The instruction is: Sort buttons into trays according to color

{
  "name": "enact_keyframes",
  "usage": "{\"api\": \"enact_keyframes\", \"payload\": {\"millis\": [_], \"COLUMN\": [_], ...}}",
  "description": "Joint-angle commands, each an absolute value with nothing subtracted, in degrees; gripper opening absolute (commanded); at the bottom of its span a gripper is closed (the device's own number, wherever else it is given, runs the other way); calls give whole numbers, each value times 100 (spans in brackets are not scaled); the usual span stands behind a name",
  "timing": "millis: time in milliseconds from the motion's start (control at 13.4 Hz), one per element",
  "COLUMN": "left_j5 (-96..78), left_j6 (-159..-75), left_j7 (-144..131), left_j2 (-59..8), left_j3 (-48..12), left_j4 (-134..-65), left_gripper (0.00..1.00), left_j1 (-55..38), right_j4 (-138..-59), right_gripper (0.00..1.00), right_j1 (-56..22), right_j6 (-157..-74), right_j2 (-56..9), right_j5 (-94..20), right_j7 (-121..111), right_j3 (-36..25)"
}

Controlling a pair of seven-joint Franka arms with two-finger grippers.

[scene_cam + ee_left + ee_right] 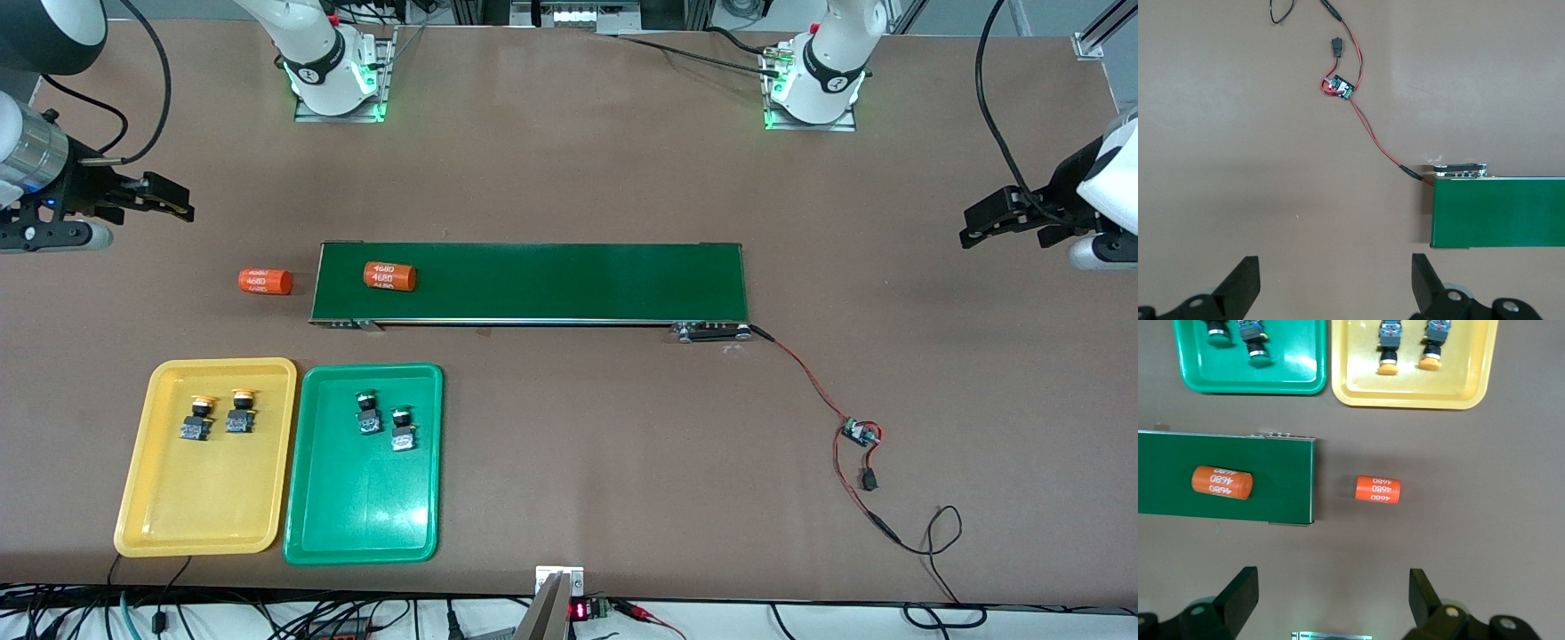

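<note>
The yellow tray and the green tray lie side by side at the right arm's end of the table, nearer the front camera than the conveyor belt. Two yellow-capped buttons lie side by side in the yellow tray, in the part nearest the belt. Two green-capped buttons lie likewise in the green tray. One orange cylinder marked "4680" rests on the belt near its end toward the right arm; a second orange cylinder lies on the table just off that end. The right gripper hangs in the air over bare table at the right arm's end, jaws spread wide and holding nothing. The left gripper hangs over bare table at the left arm's end, jaws likewise wide and empty. A red-and-black cable runs from the belt's end toward the left arm to a small circuit board.
</note>
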State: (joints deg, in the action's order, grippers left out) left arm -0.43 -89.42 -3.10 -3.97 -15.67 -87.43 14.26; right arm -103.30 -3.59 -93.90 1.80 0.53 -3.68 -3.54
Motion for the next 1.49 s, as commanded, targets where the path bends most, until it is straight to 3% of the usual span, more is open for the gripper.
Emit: {"api": "enact_keyframes", "payload": {"millis": [0, 372, 670, 819, 1117, 1415], "left_j5": [-70, -79, -70, -70, -70, -62], "left_j6": [-8938, -9053, -9053, -9044, -9035, -9035], "left_j7": [-325, -325, -325, -325, -325, -325], "left_j2": [-351, -194, -185, -211, -211, -211], "left_j3": [-1591, -1407, -423, -431, -448, -448], "left_j4": [-8710, -8859, -8868, -8816, -8815, -8815], "left_gripper": [100, 100, 100, 100, 100, 100], "left_j1": [1485, 1337, 370, 378, 378, 378], "right_j4": [-10354, -10327, -10240, -9951, -9177, -9079], "right_gripper": [100, 100, 100, 100, 100, 100], "right_j1": [-519, -492, -466, -501, -483, -510], "right_j6": [-9466, -9457, -9457, -9378, -8378, -8358], "right_j2": [202, 202, 202, 80, 53, 44], "right_j5": [70, 70, 88, 88, 70, 97], "right_j7": [-290, -299, -255, 34, 70, 88], "right_j3": [-352, -360, -378, -369, -387, -360]}}
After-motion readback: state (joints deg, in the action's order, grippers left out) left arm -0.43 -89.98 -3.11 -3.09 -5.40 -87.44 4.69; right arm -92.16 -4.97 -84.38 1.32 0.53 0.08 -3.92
